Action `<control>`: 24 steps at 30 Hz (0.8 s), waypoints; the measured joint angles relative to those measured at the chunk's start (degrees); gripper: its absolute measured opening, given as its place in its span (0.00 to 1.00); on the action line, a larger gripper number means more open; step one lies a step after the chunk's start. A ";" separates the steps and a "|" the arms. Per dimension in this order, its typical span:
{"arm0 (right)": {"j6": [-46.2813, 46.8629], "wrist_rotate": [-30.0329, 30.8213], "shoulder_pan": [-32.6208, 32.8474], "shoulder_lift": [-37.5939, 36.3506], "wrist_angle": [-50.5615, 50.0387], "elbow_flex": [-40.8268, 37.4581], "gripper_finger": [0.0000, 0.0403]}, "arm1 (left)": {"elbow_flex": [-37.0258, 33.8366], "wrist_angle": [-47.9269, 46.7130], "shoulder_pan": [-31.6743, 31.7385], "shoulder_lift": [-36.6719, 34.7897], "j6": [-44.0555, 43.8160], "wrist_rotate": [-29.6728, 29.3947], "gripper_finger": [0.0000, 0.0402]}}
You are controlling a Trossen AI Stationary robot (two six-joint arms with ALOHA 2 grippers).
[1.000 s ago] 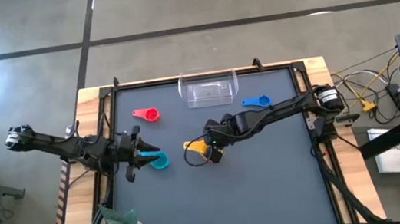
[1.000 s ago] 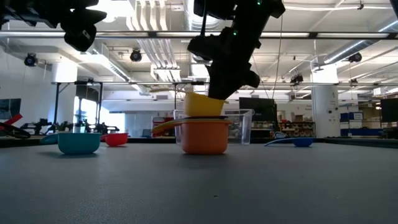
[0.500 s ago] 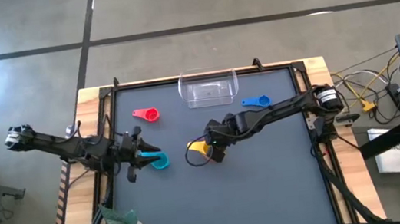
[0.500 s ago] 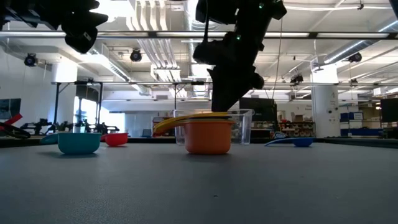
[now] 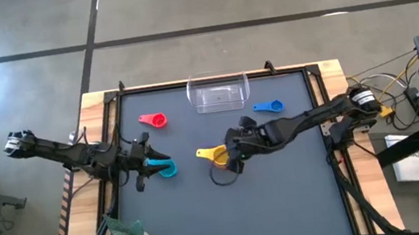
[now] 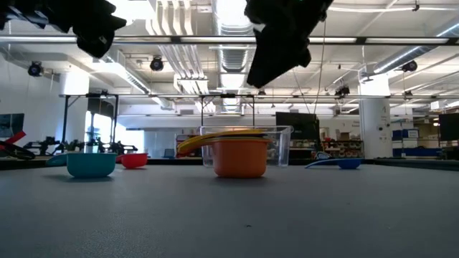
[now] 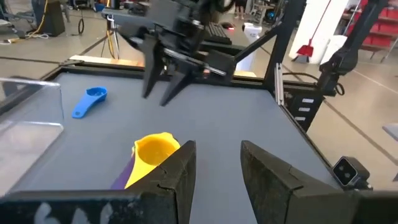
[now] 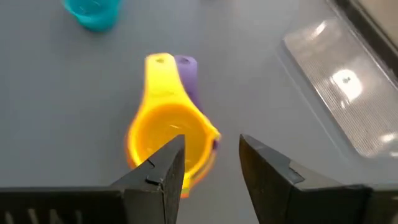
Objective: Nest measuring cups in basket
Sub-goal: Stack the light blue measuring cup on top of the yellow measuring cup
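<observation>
Your right gripper (image 8: 208, 165) is hovering with fingers released, empty, just above the yellow cup (image 5: 216, 155), which is sitting nested in the stack at mid-surface. Your left gripper (image 7: 214, 168) is waiting over the light blue cup (image 5: 167, 169), fingers parted, grasping nothing. The basket (image 5: 218, 93) is sitting at the far edge.

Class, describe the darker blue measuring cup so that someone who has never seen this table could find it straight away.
Start at the clear basket at the middle of the table's far edge. Just to its right, on the right arm's side, the blue measuring cup lies alone on the grey mat. It is a deeper blue than the light blue cup by the left arm, and nothing is nested in it, unlike the yellow-topped stack.
</observation>
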 joint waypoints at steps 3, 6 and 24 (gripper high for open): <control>-2.89 0.24 2.03 -2.23 7.02 -3.70 0.34 | 3.67 -4.38 0.07 0.05 0.15 -1.07 0.27; -8.07 2.55 3.67 -4.56 15.71 -8.04 0.33 | 7.78 -10.92 0.07 0.28 -0.24 -1.11 0.27; -23.69 9.22 4.18 -12.63 59.03 -29.40 0.30 | 11.80 -35.21 0.09 0.68 -13.09 -5.18 0.27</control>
